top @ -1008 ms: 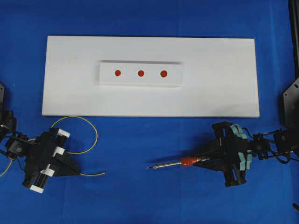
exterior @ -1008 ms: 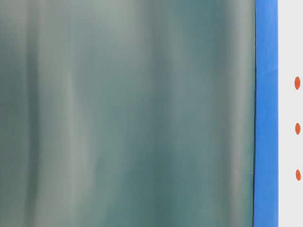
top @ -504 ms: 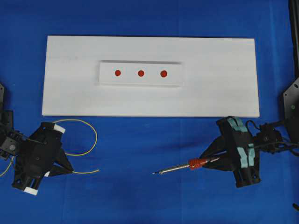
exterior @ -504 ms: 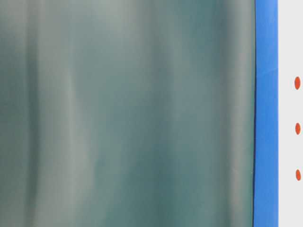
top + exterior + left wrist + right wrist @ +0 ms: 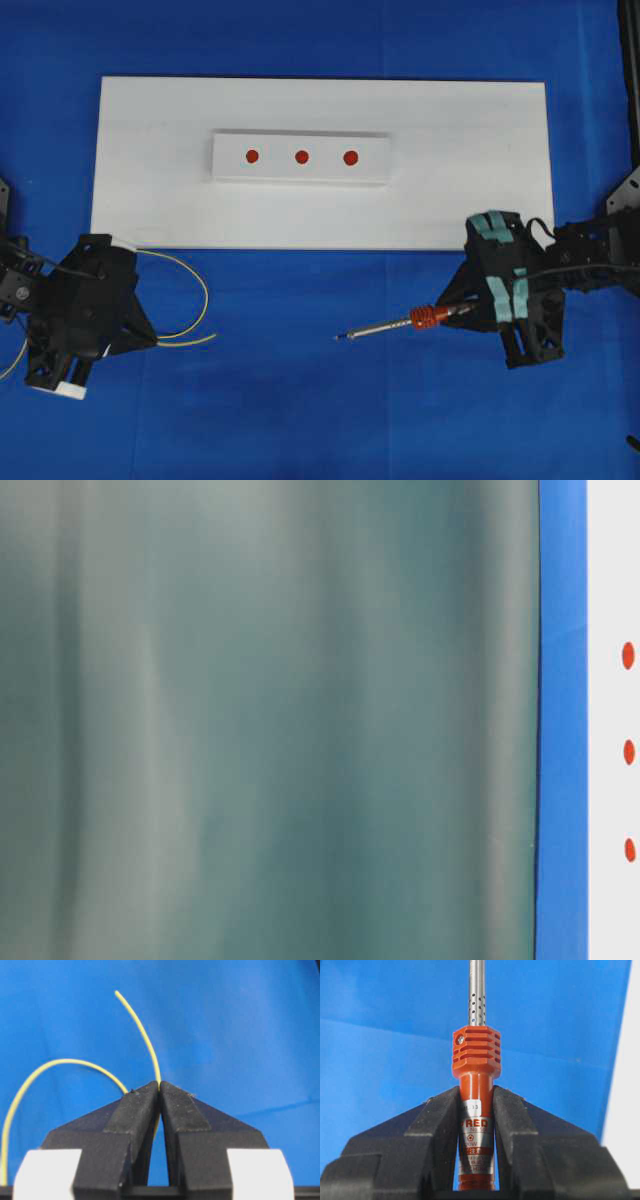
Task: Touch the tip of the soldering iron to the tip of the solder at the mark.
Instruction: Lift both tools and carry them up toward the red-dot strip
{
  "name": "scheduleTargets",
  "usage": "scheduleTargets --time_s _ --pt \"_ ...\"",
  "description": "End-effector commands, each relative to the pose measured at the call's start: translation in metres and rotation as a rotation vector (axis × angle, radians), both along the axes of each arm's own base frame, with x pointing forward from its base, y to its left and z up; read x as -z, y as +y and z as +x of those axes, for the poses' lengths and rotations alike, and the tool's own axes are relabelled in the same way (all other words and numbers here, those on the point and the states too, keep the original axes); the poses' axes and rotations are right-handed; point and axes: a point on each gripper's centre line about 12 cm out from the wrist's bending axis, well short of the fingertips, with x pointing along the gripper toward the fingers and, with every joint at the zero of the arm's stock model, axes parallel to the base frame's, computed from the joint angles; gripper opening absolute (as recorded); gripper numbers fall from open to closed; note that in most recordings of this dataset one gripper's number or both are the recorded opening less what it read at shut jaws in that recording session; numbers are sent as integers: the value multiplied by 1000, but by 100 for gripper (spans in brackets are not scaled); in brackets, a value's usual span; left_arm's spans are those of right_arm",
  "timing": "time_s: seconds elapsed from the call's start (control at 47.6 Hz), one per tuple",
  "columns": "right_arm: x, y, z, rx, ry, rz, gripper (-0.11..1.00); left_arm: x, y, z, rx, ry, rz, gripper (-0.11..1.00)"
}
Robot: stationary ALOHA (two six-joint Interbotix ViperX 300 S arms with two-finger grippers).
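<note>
Only the right wrist view reads soldering iron (image 5: 476,1110) lettering.

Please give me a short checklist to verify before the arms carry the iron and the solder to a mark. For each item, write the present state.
1. The right gripper is closed on the handle of the soldering iron: ok.
2. The left gripper pinches the solder with a free end sticking out past the jaws: ok.
3. The iron's tip is free and over the blue cloth, touching nothing: ok.
4. The three red marks on the raised white strip are uncovered: ok.
5. Which mark is the target: cannot tell.
6. Height of both tips above the white board: cannot tell; the table-level view is mostly blocked by a blurred surface.
</note>
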Motion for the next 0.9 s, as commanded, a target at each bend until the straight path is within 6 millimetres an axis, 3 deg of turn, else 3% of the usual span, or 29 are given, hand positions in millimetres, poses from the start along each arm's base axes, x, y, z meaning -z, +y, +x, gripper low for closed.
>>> scheduleTargets --time_s 0.0,0.42,0.63,0.882 --pt "-13 -11 8 31 -23 -3 6 -11 7 12 -28 -37 -2 2" --pt "-18 -93 17 214 13 -129 6 -17 91 59 -282 -21 60 2" --pt "-20 -124 16 296 14 -165 6 -14 131 61 -353 29 122 2" --pt "-18 -146 18 345 41 -191 6 -13 157 58 -393 42 165 2"
